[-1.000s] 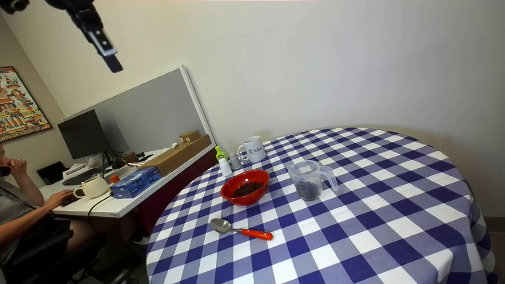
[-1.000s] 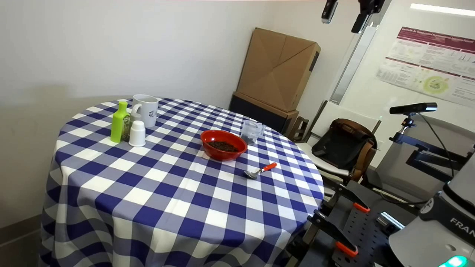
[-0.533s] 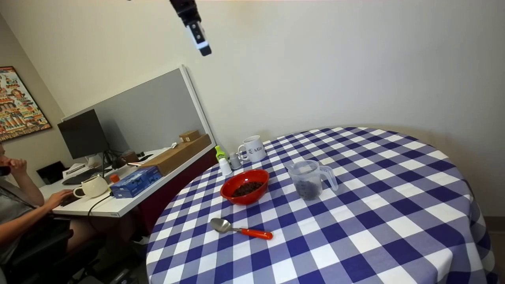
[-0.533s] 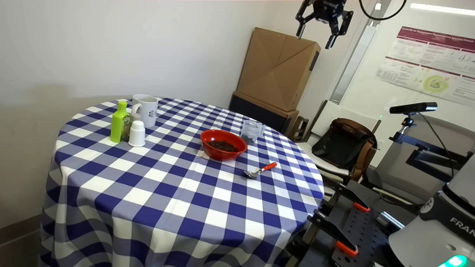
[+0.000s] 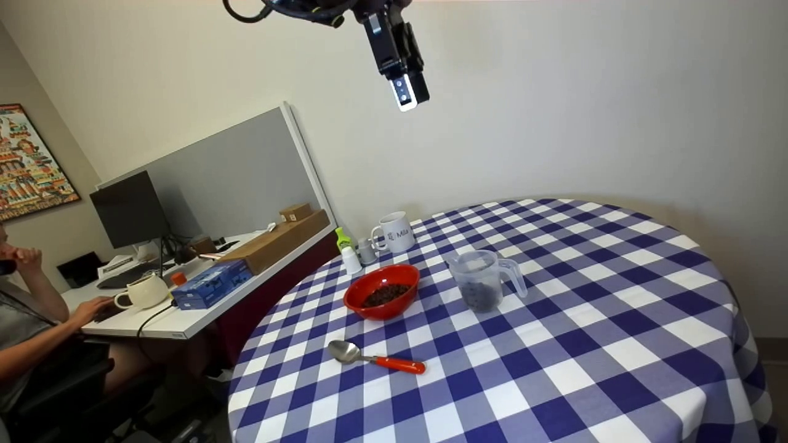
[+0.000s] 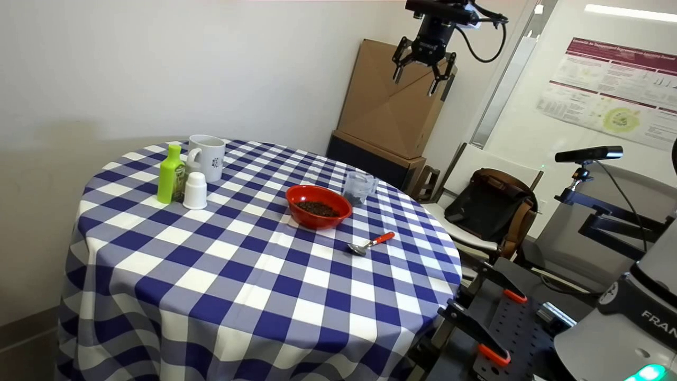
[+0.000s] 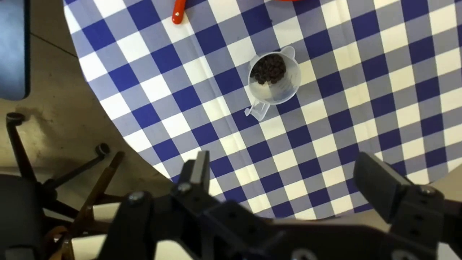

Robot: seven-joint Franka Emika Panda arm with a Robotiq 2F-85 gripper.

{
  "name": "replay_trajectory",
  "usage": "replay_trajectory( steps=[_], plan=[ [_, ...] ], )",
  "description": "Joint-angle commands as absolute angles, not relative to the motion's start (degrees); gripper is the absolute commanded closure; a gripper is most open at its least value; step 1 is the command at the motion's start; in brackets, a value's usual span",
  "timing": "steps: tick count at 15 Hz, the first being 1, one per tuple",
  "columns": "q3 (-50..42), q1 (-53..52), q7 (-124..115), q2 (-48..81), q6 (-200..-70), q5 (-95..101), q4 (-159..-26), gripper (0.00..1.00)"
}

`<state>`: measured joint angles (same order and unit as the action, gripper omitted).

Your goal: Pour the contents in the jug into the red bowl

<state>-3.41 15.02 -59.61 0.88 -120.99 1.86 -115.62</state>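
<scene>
Hanging well above the round blue-and-white checked desk (image 5: 585, 344), the black two-fingered tool (image 6: 414, 87) is empty, jaws apart, the clear plastic handled jug (image 5: 479, 284) standing upright on it near the round red bowl (image 6: 316, 223), dark pieces (image 7: 269, 68) in both, grasping and pouring judged outstanding.

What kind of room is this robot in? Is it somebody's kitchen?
Probably not; it looks more like an office or lab. A person sits at a desk with a monitor, and there's a big printed poster with blocks of text.
</scene>
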Motion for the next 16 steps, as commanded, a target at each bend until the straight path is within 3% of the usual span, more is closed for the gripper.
replay_trajectory(
  steps=[1, 11, 16],
  plan=[
    [-6.6, 12.7, -69.1, 6.9, -124.3, 0.0, -111.6, 0.00],
    [-13.4, 8.6, -98.1, 19.7, -142.6, 0.9, -112.5, 0.00],
    [-18.1, 3.9, -116.3, 25.3, -144.8, 3.4, -110.5, 0.00]
  ],
)
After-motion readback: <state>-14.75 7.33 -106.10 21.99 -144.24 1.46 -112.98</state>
